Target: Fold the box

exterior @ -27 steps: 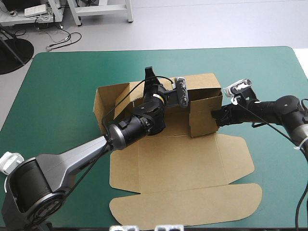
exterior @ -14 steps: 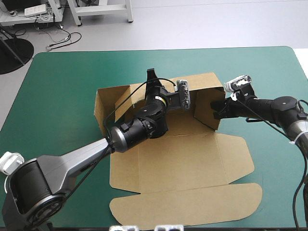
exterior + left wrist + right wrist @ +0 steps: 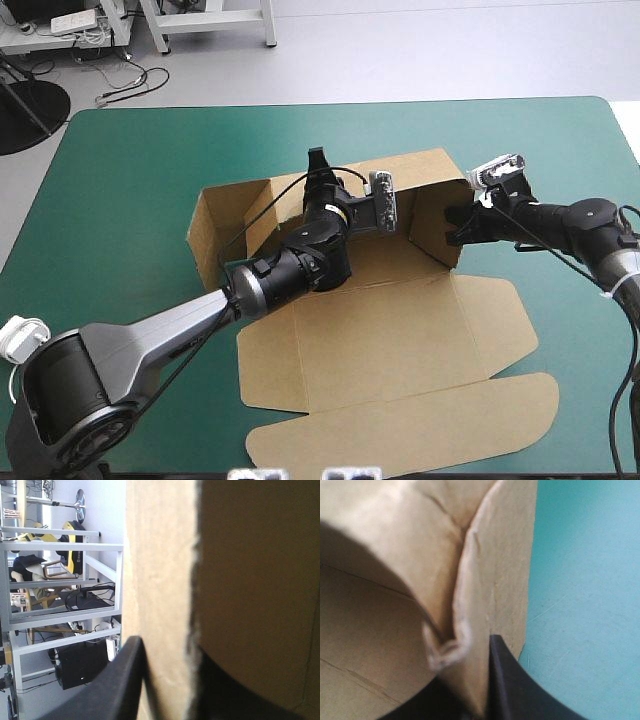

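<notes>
- Left gripper [image 3: 318, 168], seen from above: it is reaching over the raised far wall of the brown box [image 3: 390, 340], with its arm crossing the box floor from the near left corner of the table.
- Left gripper [image 3: 170, 680], wrist view: it is letting go of that wall. One black finger [image 3: 120, 690] is lying against the outer face of the board, a dark shape is beside the inner face, and the ragged edge of the box [image 3: 160, 580] is standing between them.
- Right gripper [image 3: 455, 222], seen from above: it is gripping the upright right wall, close to the corner where this wall is meeting the far wall.
- Right gripper [image 3: 470, 680], wrist view: its jaws are nearly closed on board. A black finger [image 3: 507, 680] is bearing on the outer face, and two curled layers of the box [image 3: 370, 630] are sitting between the fingers.
- Box, outward from the grippers: the far, left and right walls are standing up. The lid is lying flat on the side nearer the robot, with its rounded tuck flap [image 3: 400, 430] nearest the table's near edge.
- Table [image 3: 130, 170]: its teal-green cover is lying under the box, which is sitting around the middle. The cover [image 3: 585, 580] is also showing just beside the right gripper's outer finger.
</notes>
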You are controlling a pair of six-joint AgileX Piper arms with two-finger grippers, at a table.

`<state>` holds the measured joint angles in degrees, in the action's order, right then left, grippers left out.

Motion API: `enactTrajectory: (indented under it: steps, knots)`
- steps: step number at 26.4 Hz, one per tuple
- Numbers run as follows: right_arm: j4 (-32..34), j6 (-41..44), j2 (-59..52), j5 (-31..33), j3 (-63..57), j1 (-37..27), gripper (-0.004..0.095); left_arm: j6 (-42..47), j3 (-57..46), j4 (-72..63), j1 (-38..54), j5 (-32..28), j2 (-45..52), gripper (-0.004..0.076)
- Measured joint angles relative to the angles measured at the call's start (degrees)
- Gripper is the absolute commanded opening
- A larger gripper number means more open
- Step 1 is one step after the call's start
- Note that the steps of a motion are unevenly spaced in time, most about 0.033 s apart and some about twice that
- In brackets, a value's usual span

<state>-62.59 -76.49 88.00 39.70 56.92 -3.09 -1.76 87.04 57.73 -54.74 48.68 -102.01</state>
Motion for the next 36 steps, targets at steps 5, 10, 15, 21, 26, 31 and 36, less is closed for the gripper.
enactTrajectory:
  steps: [5,10,15,21,26,31,36]
  knots:
    - [1.0,1.8,0.0,-0.1,0.1,0.0,0.0,0.3,-0.6,3.1,-0.2,-0.2,-0.8,0.0525]
    - [2.6,4.4,0.0,0.1,0.3,0.0,0.0,0.5,0.2,3.5,-4.4,5.5,-0.6,0.0436]
    - [2.8,5.0,0.0,0.1,0.3,0.0,0.0,0.5,1.4,2.9,-11.1,8.3,1.8,0.0403]
    - [2.9,5.5,0.0,0.1,0.3,0.0,0.0,0.6,3.2,3.2,-19.2,9.5,8.3,0.033]
    - [5.1,7.9,-0.2,0.0,0.6,0.0,0.0,4.8,3.2,11.3,-18.8,9.6,13.9,0.0036]
    - [12.0,14.9,-1.9,-1.4,0.8,1.8,0.0,12.4,4.4,15.3,-8.7,9.6,17.8,0.0]
    - [21.7,26.6,-2.6,-1.5,3.8,5.9,0.0,14.2,6.9,5.3,8.2,8.6,20.9,0.0]
